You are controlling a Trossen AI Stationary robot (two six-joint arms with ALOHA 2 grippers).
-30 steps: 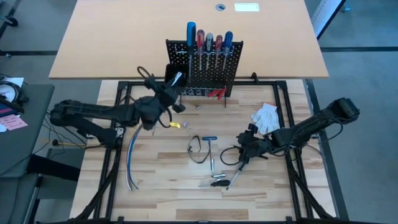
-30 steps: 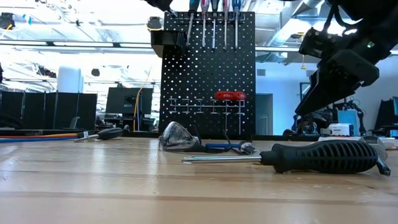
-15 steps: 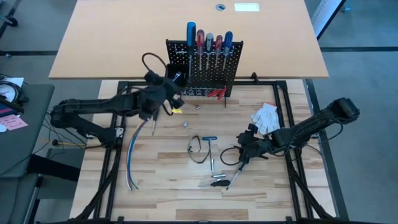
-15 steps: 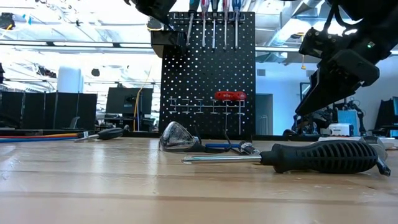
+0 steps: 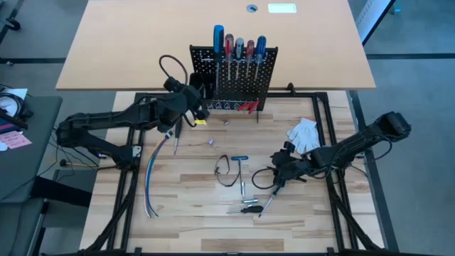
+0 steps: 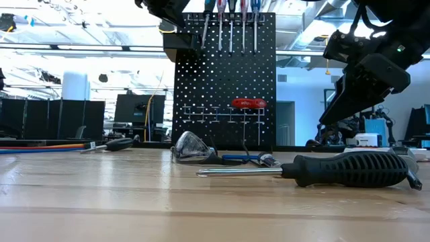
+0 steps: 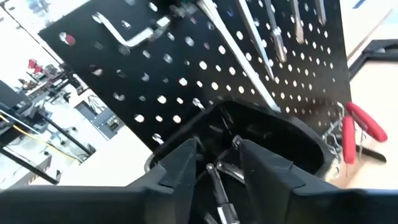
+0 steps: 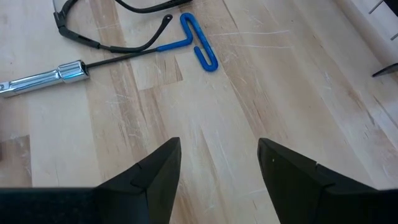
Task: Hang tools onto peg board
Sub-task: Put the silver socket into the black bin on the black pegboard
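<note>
Over the bin [image 7: 249, 143] at the peg board's [image 5: 238, 82] left side, the left gripper [image 7: 216, 163] is hovering with fingers [image 7: 180, 163] parted, and a metal tool [image 7: 219, 180] is lying between them down in the bin; whether they are touching it I cannot tell. Screwdrivers [image 5: 238, 50] are hanging along the top rail, red pliers [image 5: 247, 107] lower down. Nearer the front, the right gripper [image 8: 217, 165] is waiting spread above the table [image 8: 249, 99], empty, near a blue hex key [image 8: 199, 43] and a black screwdriver [image 6: 349, 169].
</note>
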